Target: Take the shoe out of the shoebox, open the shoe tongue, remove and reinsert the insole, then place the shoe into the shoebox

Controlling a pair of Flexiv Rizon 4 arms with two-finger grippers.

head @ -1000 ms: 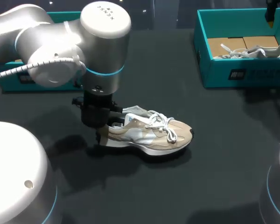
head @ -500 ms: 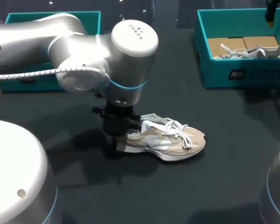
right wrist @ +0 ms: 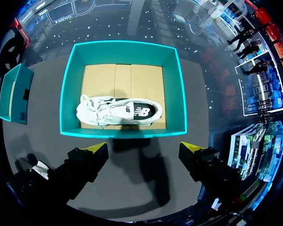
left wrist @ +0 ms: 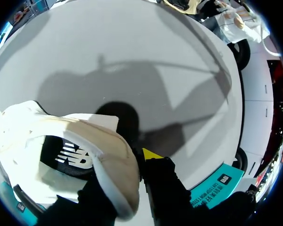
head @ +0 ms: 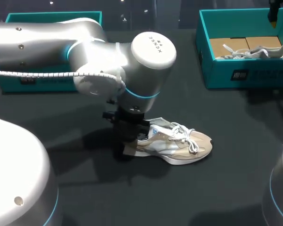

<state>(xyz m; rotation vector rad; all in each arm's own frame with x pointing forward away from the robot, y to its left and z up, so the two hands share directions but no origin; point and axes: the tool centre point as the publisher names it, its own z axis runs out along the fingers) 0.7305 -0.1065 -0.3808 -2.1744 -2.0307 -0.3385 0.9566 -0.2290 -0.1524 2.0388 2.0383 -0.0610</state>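
Between the fingers of the left pincer (left wrist: 126, 186): the heel collar of the beige shoe (head: 177, 145), one finger inside the opening, one outside, so it's clamped narrow on the heel wall. Shoe sits sole-down on the tabletop (head: 236, 155), toe pointing away from that pincer, laced up. A heel grip probably pins it while leaving tongue and insole reachable. Right pincer (right wrist: 144, 149) spread wide, holding nothing, parked above the teal shoebox (right wrist: 68, 94), well clear of the work. A white shoe (right wrist: 118, 112) lies in the box ahead of its tips. My read: shoe's out, tongue step next.
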